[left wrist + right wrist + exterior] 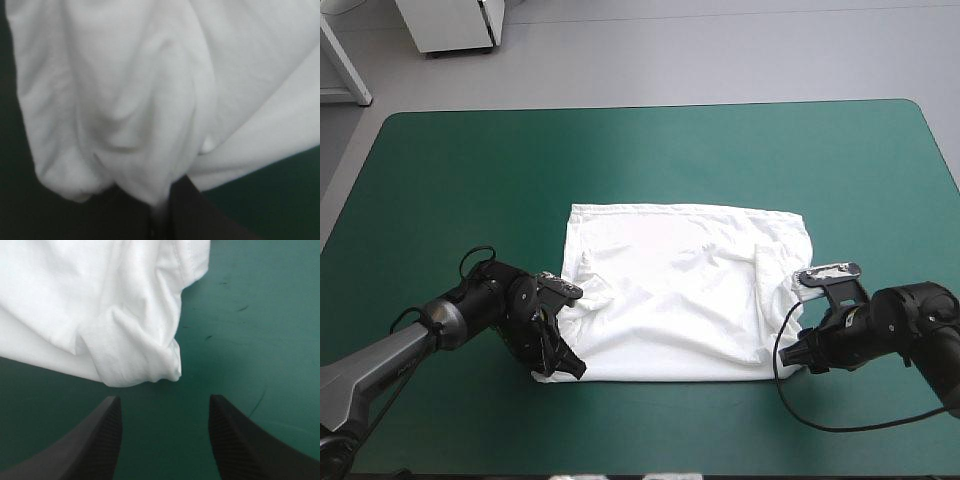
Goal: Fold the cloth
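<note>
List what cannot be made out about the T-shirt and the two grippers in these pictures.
Right gripper: in the right wrist view the bottom edge cuts off the base of the fingers.
Left gripper: in the left wrist view the T-shirt covers most of the fingers.
T-shirt outline: cut off by the edges of both wrist views.
Collar: hidden among the folds in every view.

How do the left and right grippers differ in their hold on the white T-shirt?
The left gripper is shut on the white short-sleeved T-shirt, cloth pinched between its black fingers; the right gripper stands open, holding nothing. The left gripper touches the shirt's near left corner; the right gripper is short of the near right corner, teal-green cover between. Both sit at the shirt's near edge.
</note>
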